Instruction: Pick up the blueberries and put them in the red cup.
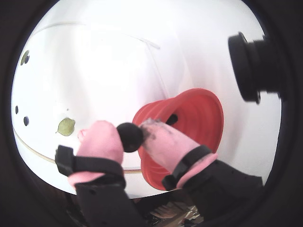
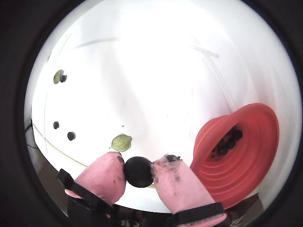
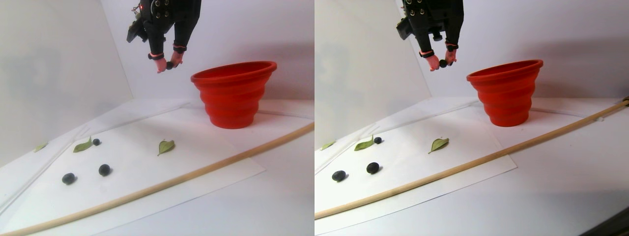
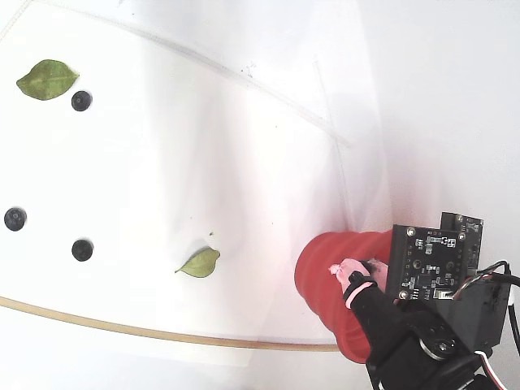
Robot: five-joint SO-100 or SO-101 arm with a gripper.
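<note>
**Berry pinched in mid-air beside the cup**

While the gripper [image 2: 138, 171] hangs high above the white sheet [image 3: 147, 162], its two pink-padded fingers [image 2: 102, 177] are closed on a single dark blueberry [image 2: 138, 172], which sits squeezed between the tips in both wrist views. Seen in the stereo pair view, the held berry [image 3: 169, 65] is at about rim height of the red cup [image 3: 233, 93] and just to the left of it, not yet over the opening. The cup stands upright on the far part of the sheet, and a wrist view shows several blueberries [image 2: 227, 141] already lying inside it. Three more berries rest on the sheet well apart from the cup: two near each other toward the front left of the stereo pair view [image 3: 104, 169] [image 3: 68, 178] and one [image 3: 96, 141] just beside a green leaf [image 3: 82, 145]. Another leaf [image 3: 165, 146] lies alone nearer the middle of the sheet. A long thin wooden stick [image 3: 206, 164] runs diagonally across the front of the sheet. The right finger pad [image 2: 177, 182] carries dark smudges
</note>
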